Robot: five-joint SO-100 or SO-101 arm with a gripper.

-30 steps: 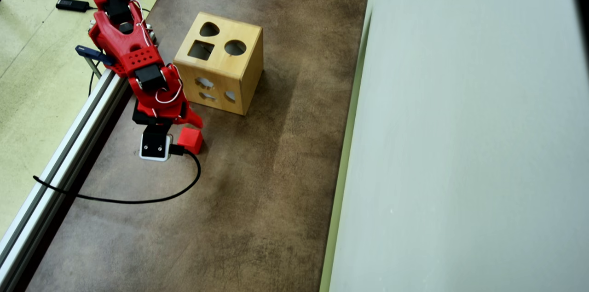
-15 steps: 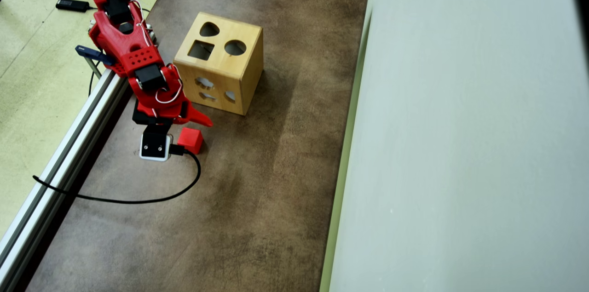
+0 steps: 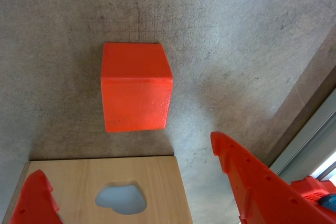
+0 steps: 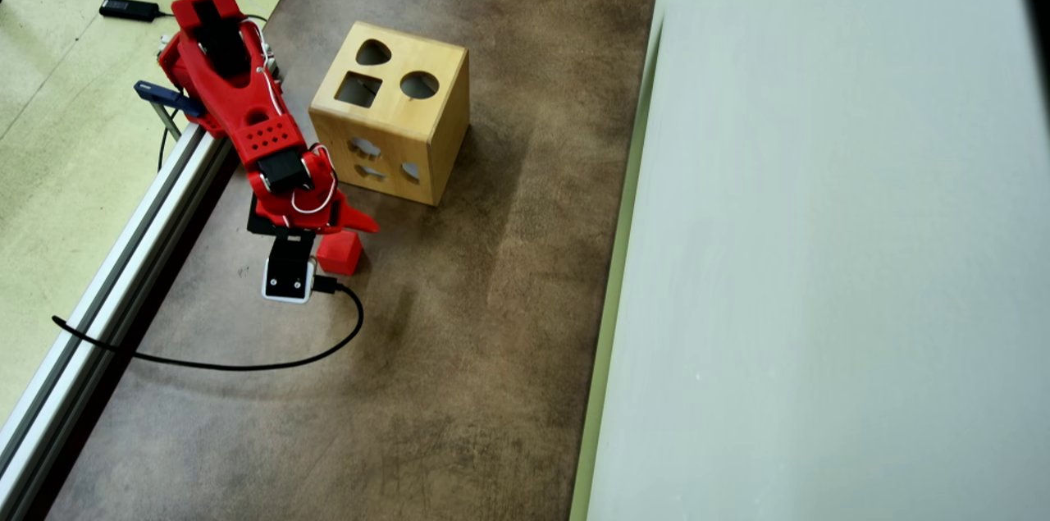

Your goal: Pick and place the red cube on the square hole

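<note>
We see the gripper (image 3: 128,166) spread wide, its two red fingers (image 3: 257,182) apart and holding nothing, poised over the brown tabletop (image 4: 459,324). The red cube (image 3: 135,86) rests on the tabletop just ahead of the fingertips in the wrist view, roughly centred on the gap and untouched. In the overhead view the wooden box (image 4: 392,112) stands near the gripper (image 4: 344,230), its square hole (image 4: 358,89) on the top face.
</note>
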